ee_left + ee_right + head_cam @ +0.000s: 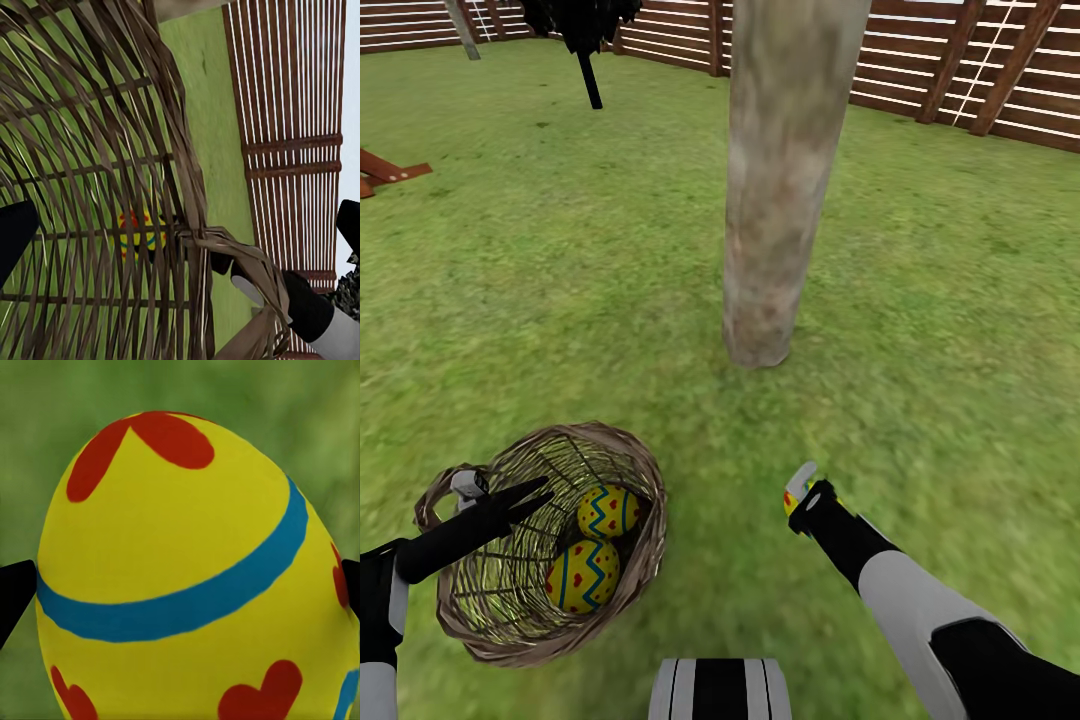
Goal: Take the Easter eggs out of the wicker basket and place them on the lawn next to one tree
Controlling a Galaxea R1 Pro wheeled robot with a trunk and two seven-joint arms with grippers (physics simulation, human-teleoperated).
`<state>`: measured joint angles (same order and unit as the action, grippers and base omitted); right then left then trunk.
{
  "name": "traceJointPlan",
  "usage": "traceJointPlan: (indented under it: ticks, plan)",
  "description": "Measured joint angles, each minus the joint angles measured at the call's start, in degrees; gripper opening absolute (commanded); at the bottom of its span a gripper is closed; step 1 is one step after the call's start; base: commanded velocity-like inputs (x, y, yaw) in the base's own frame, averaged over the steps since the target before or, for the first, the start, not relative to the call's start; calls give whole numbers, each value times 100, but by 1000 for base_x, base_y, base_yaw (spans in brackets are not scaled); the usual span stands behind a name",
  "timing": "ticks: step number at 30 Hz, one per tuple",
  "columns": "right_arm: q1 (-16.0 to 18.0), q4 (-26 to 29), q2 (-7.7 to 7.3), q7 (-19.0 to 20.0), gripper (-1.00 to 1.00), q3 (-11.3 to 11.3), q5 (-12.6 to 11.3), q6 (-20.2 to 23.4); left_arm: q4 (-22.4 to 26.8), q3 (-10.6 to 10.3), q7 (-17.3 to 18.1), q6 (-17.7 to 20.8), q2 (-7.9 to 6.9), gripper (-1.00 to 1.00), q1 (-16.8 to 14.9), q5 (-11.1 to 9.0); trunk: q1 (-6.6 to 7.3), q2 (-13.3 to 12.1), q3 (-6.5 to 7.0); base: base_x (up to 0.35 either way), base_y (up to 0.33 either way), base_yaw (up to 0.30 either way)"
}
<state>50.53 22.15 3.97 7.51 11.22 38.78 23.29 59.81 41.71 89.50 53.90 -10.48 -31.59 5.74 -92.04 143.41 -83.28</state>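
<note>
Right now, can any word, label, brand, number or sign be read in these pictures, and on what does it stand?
None: no text shows in any view.
The egg in the right hand bears only a blue band and red hearts.
The two eggs in the basket bear only blue zigzags and red marks.
The trunk and fence are unmarked.

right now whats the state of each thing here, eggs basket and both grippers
wicker basket: tipped on its side, held by the left gripper, two eggs inside
eggs in basket: lying together against the lower wall
third egg: out of the basket, clamped in the right gripper
tree: upright, no egg at its base
</note>
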Motion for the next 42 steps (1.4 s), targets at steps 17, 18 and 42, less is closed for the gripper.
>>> traceJointPlan:
  ticks: [17,18,42]
  plan:
    - [0,-269,61,-15,-100,3,8,-8,0,0,0,0,0,100,0,3,-21,10,-177,0,0,0]
    - [0,-264,61,-15,-100,3,8,-8,0,0,0,0,0,100,0,4,-24,12,-199,0,0,0]
    - [0,-212,52,-2,-100,4,18,-318,-7,0,0,0,0,100,0,0,-42,21,-354,0,0,0]
